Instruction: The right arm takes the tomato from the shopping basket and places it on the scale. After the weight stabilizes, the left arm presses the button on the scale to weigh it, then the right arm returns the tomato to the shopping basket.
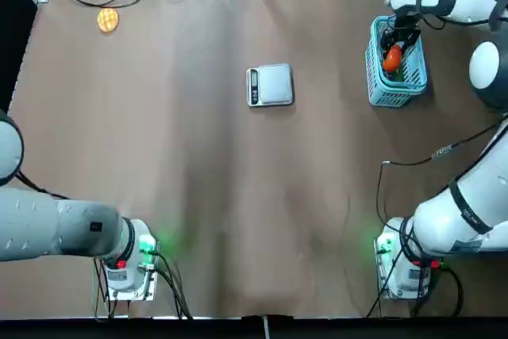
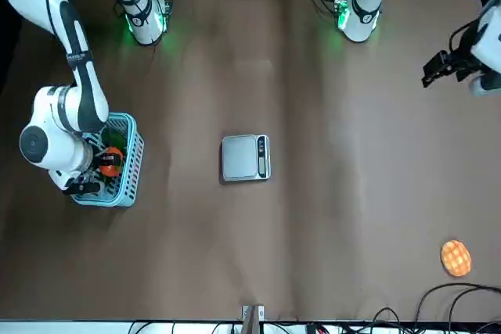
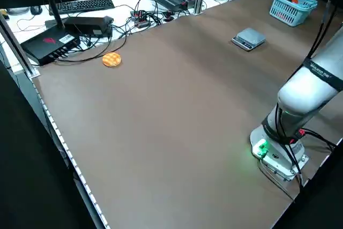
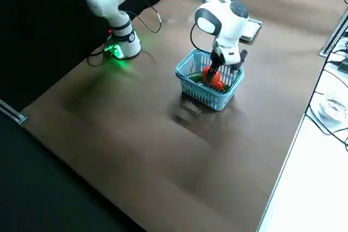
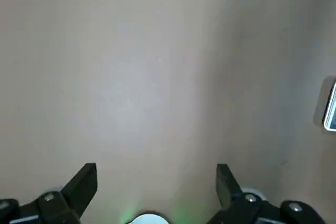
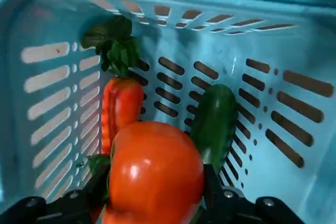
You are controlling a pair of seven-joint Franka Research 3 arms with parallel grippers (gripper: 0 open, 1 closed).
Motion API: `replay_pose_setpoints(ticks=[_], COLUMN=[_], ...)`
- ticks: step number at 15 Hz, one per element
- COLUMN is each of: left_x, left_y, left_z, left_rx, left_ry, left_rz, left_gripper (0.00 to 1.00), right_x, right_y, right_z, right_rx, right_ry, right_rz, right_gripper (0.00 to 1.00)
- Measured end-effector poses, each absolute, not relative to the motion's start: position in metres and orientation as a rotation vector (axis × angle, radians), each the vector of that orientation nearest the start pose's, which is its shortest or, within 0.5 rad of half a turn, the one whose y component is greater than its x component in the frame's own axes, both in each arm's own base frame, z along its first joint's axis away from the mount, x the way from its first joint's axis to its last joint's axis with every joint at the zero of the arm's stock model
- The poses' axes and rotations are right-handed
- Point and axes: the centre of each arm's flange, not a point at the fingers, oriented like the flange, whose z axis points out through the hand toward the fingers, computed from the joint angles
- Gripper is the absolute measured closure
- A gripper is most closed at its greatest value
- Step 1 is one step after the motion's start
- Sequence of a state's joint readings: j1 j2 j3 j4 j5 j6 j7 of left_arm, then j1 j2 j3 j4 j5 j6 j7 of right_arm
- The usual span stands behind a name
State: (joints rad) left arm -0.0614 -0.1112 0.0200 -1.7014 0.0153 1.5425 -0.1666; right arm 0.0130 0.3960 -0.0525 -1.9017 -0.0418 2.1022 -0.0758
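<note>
"What's the biggest thing there?"

"The brown table (image 1: 190, 164). Next come the two white arms: the right arm (image 1: 476, 200) reaches to the basket, while the left arm (image 1: 55, 224) is held out at the table's left side."

"And the shopping basket (image 1: 371, 73)?"

"Light blue, on the right part of the table. The right pincer (image 6: 156, 179) is down inside it, clamped on the tomato. The left pincer (image 5: 157, 182) hangs above the table, its fingers apart with nothing between them."

"Where's the scale (image 1: 275, 85)?"

"Lying flat between the arms, its plate bare, left of the basket."

"Smaller things?"

"A green vegetable (image 6: 214, 124) and a red, leafy-topped one (image 6: 122, 106) in the basket, the round tomato (image 6: 157, 169) beside them, and a yellow-orange round item (image 1: 108, 20) far off at the left."
</note>
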Motion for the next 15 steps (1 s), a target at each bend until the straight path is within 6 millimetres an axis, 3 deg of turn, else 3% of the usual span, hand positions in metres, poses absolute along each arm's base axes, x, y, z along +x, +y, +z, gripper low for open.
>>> replay_pose_setpoints(ticks=[5,15], left_x=[0.516,0.515], left_y=[0.013,-0.033], left_z=[0.62,0.625], left_rx=[-3.113,-3.135], left_ry=[-0.264,-0.019], left_rz=[0.074,0.068], left_gripper=[0.0,0.0], right_x=[0.605,0.604], right_y=[-0.027,-0.034], right_z=[0.261,0.257], right_rx=[-3.165,-3.163], right_ry=[-0.095,-0.078], right_rz=[0.34,0.352], right_gripper=[0.25,0.25])
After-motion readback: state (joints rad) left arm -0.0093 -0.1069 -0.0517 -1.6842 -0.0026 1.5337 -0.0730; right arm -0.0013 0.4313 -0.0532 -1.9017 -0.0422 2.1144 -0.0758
